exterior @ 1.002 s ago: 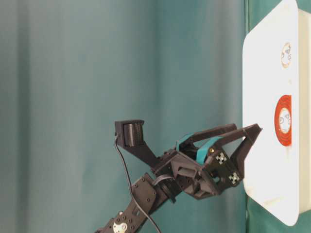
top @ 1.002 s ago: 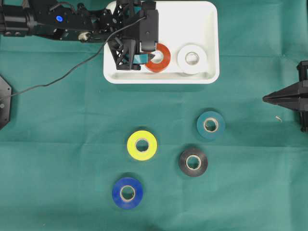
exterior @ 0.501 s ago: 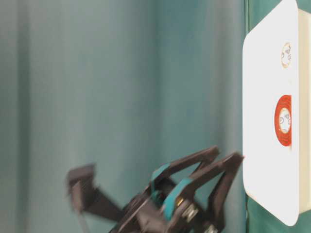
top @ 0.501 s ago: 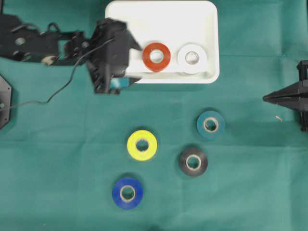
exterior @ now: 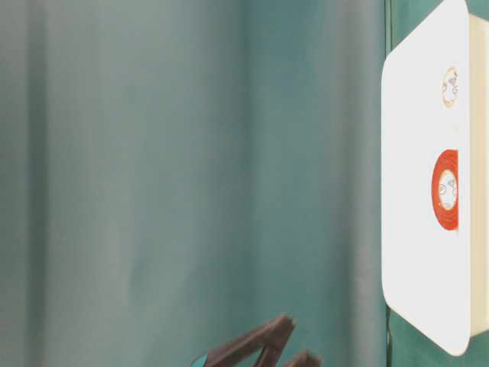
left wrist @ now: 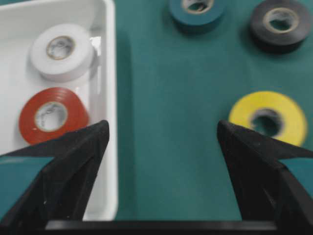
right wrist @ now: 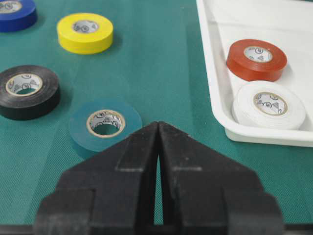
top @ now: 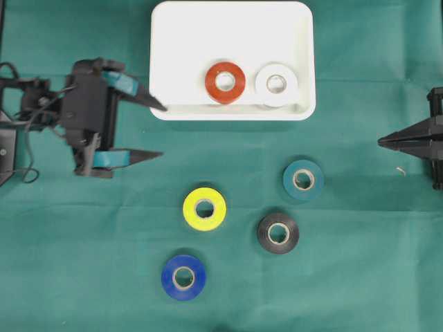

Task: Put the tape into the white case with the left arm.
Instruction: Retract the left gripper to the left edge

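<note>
Hovering over bare green cloth (top: 83,277) just left of the white case (top: 232,21), the left gripper (top: 158,131) has its two teal-banded fingers spread wide with nothing between them. In the overhead view one fingertip points at the case's lower-left corner and the other lies toward 6 o'clock of it, both aimed to 3 o'clock across the table. The left wrist view confirms the gap: only cloth and the case's rim show between the black fingers (left wrist: 73,161).

Inside the case lie two rolls side by side, near its bottom rim: the red tape (top: 225,82) and, at 3 o'clock from it, the white tape (top: 276,84). They sit close together; whether they touch is unclear.

Four rolls lie flat on the cloth outside the case. The yellow tape (top: 204,208) is at 5 o'clock from the left gripper and nearest to it. The blue tape (top: 183,277) is at 6 o'clock from the yellow one. The black tape (top: 278,232) lies at 4 o'clock from the yellow, and the teal tape (top: 302,180) at 1 o'clock from the black.

At the far 3 o'clock edge, well apart from every roll, the right gripper (top: 383,142) points toward 9 o'clock with its plain black fingers pressed together, holding nothing.
</note>
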### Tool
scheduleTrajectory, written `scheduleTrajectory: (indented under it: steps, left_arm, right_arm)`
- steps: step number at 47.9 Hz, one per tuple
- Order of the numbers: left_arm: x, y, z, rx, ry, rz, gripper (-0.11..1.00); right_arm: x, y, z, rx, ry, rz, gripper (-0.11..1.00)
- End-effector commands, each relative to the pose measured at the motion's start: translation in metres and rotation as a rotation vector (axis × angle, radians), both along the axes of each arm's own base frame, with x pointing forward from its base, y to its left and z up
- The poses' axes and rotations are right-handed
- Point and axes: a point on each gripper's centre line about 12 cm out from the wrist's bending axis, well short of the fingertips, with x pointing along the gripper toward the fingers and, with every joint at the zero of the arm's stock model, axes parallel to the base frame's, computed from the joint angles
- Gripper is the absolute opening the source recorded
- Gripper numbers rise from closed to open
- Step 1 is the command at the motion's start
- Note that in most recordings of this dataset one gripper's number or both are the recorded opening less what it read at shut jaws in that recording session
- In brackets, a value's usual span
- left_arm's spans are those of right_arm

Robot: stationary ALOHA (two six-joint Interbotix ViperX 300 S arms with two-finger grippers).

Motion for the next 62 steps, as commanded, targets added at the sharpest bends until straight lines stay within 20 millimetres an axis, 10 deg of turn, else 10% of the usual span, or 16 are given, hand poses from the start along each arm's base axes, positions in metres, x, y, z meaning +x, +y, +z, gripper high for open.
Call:
scheduleTrajectory:
  steps: [1, 22, 62]
  left_arm:
    - [-0.007, -0.007, 0.011, -0.016, -0.046, -0.015, 0.91]
    - [-0.045, -0.018, 0.001, -0.040, -0.064, -0.055, 0.91]
    - [-0.048, -0.019, -0.001, -0.043, -0.069, -0.058, 0.91]
  right_arm:
    - [0.002, 0.000, 0.003, 0.000, -0.005, -0.001, -0.09]
    - [0.002, 0.000, 0.003, 0.002, -0.005, -0.002, -0.09]
    - [0.002, 0.000, 0.003, 0.000, -0.005, -0.001, -0.09]
